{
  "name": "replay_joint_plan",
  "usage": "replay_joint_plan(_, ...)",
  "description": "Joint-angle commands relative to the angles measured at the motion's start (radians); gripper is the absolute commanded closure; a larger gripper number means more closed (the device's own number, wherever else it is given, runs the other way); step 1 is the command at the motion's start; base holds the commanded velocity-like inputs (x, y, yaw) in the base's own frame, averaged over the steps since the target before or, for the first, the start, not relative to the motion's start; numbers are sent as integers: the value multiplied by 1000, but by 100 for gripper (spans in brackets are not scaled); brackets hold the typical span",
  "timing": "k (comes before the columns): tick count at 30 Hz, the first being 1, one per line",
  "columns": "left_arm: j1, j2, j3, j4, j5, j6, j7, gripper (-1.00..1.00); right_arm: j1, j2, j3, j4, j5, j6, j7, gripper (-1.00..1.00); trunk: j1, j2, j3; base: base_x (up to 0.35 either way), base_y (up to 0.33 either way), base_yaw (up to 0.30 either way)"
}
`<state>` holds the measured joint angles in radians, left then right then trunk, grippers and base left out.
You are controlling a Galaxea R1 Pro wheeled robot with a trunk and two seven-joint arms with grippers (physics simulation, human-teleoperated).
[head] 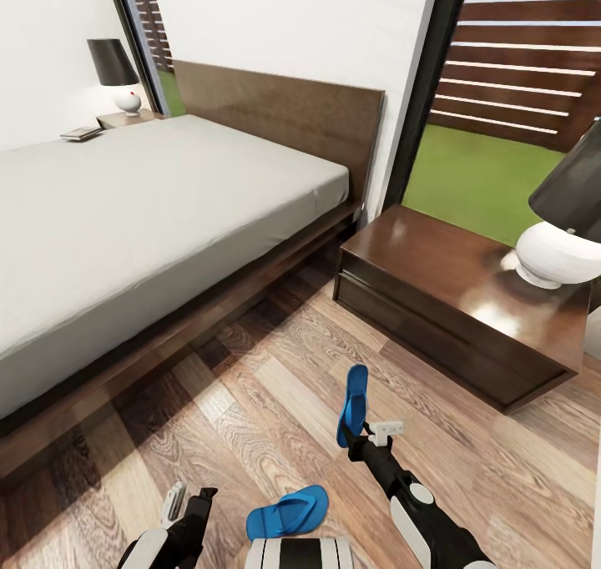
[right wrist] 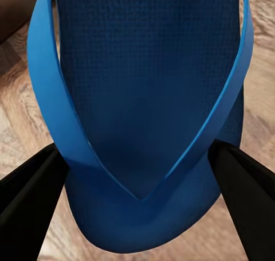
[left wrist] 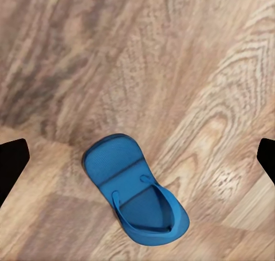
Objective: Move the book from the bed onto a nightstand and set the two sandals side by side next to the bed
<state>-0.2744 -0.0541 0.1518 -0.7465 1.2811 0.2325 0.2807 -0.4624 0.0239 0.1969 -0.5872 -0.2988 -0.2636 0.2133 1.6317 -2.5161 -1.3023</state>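
Note:
My right gripper (head: pixel 364 437) is shut on one blue sandal (head: pixel 354 400) and holds it above the wood floor, in front of the near nightstand (head: pixel 434 285). In the right wrist view, the black fingers (right wrist: pixel 34 186) press on both sides of this sandal (right wrist: pixel 143 100) at its strap. The other sandal (head: pixel 288 511) lies flat on the floor beside my left gripper (head: pixel 188 502). That gripper is open and hovers above this sandal (left wrist: pixel 134 192). The book (head: pixel 81 133) lies at the far corner of the bed (head: pixel 150 202), by the far nightstand (head: pixel 125 119).
A lamp with a white base and black shade (head: pixel 559 235) stands on the near nightstand's right end. A similar lamp (head: pixel 117 73) stands on the far nightstand. The bed's dark frame (head: pixel 167 335) borders the floor on the left. Dark-framed windows show grass and a fence.

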Motion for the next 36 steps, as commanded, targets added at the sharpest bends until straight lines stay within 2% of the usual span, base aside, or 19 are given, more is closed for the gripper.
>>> replay_joint_plan(1,0,-1,5,-2,7,5,6,-100,0,0,2,1,-11,-3,4,100,0,0,-1,0,0,0)
replay_joint_plan(15,0,-3,1,-3,6,5,3,-100,0,0,3,1,-10,-3,4,100,0,0,-1,0,0,0)
replay_joint_plan(18,0,-3,-16,-4,4,5,4,-100,0,0,3,1,-10,-3,4,100,0,0,-1,0,0,0)
replay_joint_plan(22,0,2,-68,-4,-10,3,3,-100,0,0,3,1,-10,-3,4,100,0,0,-1,0,0,0)
replay_joint_plan(25,0,22,-99,-5,-80,3,0,-100,0,0,3,2,-8,-3,4,100,0,0,-1,0,0,0)
replay_joint_plan(27,0,35,-119,-5,-169,3,-27,-100,0,0,3,3,-7,-3,4,100,0,0,-1,0,0,0)
replay_joint_plan(28,0,36,-123,-5,-195,2,-39,-100,0,0,3,3,-7,-3,4,100,0,0,-1,0,0,0)
replay_joint_plan(30,0,41,-135,-5,-311,1,-105,-100,0,0,3,3,-7,-3,4,100,0,0,-1,0,0,0)
replay_joint_plan(31,0,44,-138,-4,-400,0,-161,-100,0,0,3,4,-7,-3,4,100,0,0,-1,0,0,0)
replay_joint_plan(32,0,45,-139,-3,-455,-1,-198,-100,-1,0,3,4,-6,-3,4,100,0,0,-1,0,0,0)
replay_joint_plan(33,0,47,-140,-3,-481,-1,-214,-100,0,0,3,4,-6,-3,4,100,0,0,-1,0,0,0)
replay_joint_plan(35,0,65,-140,-2,-573,-4,-265,-100,0,0,3,4,-6,-3,3,100,0,0,-1,0,0,0)
replay_joint_plan(36,0,78,-139,-3,-591,-4,-274,-100,0,0,3,4,-7,-3,3,100,0,0,-1,0,0,0)
